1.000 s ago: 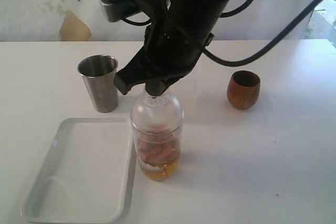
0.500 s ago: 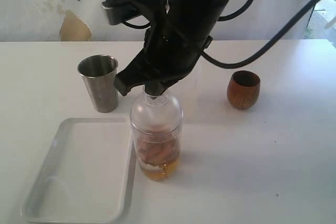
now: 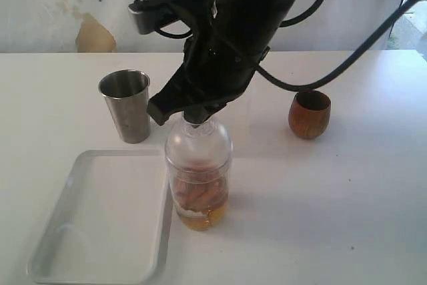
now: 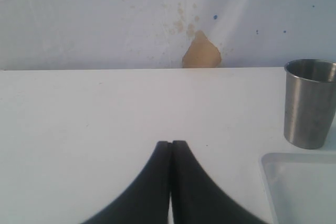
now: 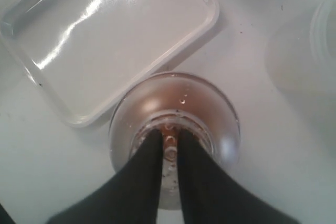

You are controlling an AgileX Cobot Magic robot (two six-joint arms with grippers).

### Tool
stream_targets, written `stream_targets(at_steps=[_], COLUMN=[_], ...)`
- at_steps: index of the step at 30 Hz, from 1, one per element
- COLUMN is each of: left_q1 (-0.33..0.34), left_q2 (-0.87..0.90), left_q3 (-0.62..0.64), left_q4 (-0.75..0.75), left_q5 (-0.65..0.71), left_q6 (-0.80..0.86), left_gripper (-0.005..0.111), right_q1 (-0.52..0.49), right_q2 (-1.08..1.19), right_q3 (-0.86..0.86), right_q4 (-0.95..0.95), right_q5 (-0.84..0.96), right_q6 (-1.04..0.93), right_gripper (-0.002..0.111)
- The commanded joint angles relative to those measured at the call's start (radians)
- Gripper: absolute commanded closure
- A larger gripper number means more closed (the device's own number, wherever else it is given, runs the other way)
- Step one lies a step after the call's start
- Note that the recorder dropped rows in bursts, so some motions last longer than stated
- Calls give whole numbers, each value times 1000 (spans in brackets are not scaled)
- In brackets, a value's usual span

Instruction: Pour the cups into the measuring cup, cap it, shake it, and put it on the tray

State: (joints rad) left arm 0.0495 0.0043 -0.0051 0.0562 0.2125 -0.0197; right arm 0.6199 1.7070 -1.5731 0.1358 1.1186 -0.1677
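The clear measuring cup, holding amber liquid and brownish pieces, stands on the table against the right rim of the white tray. A clear dome cap sits on it. My right gripper points straight down on the cap's top neck. In the right wrist view its fingertips stand a narrow gap apart at that neck, with nothing solid between them. The steel tumbler stands behind the tray. The wooden cup stands to the right. My left gripper is shut and empty, well above the table, left of the tumbler.
The right arm and its cable fill the upper middle of the exterior view. A blurred translucent rim shows at the edge of the right wrist view. The wall with a tan patch runs behind the table.
The capped measuring cup and the right gripper over it have stayed in the same place. The tumbler, wooden cup and tray have not moved.
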Motion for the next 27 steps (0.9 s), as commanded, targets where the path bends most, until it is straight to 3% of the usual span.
stream_targets(at_steps=[1, 4, 15, 17, 21, 23, 27], left_q1=[0, 0, 0, 0, 0, 0, 0], left_q2=[-4, -4, -4, -4, -4, -4, -4], left_q3=[5, 5, 5, 5, 5, 5, 5], left_q4=[5, 5, 5, 5, 5, 5, 5], left_q5=[-10, -10, -10, -10, -10, -10, -10], left_q6=[-1, -1, -1, -1, -1, -1, -1], left_gripper=[106, 106, 106, 106, 106, 106, 106], right_q1=[0, 0, 0, 0, 0, 0, 0], right_q2=[-16, -20, -56, -80, -108, -111, -111], right_q3=[6, -10, -109, -116, -116, -116, -116], right_q4=[6, 6, 2, 2, -1, 4, 6], right_q5=[-22, -22, -51, -76, -91, -91, -82], right_q6=[-15, -13, -43, -66, -85, -122, -147], right_gripper=[72, 61, 60, 52, 24, 17, 16])
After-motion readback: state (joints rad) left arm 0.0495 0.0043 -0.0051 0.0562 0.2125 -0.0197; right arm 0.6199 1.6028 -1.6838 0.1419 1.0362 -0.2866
